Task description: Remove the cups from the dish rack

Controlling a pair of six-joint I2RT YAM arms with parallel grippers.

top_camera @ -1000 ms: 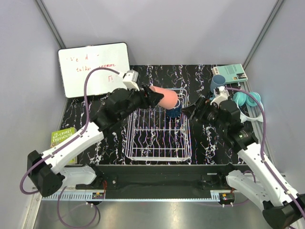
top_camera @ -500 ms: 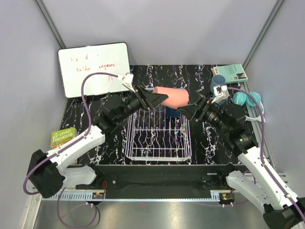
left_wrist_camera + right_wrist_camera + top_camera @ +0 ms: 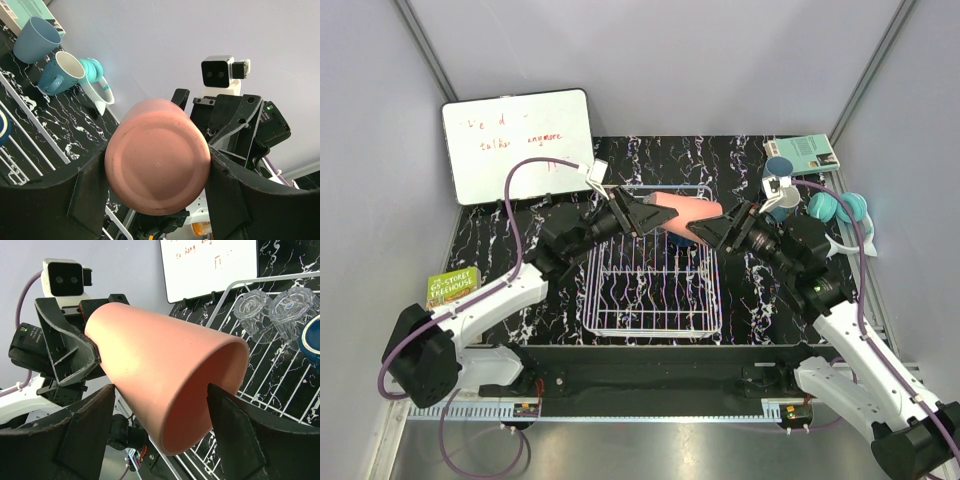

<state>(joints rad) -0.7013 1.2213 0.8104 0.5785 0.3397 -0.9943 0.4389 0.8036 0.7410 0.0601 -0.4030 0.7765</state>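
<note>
Top external | pink tumbler (image 3: 685, 210) gripped at base by left jaws | right jaws around rim, grip can't be told | release best delayed till rim's pinched

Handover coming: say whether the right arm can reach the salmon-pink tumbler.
Probably yes: the left pincer holds the salmon-pink tumbler sideways by its base; its open rim sits between the spread fingers of the right pincer, nothing blocking.

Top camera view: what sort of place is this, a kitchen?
Probably a robot test cell, not a kitchen: plain grey walls box in a marbled tabletop, with the left arm and right arm bolted at its near edge and a whiteboard near the dish rack.
</note>
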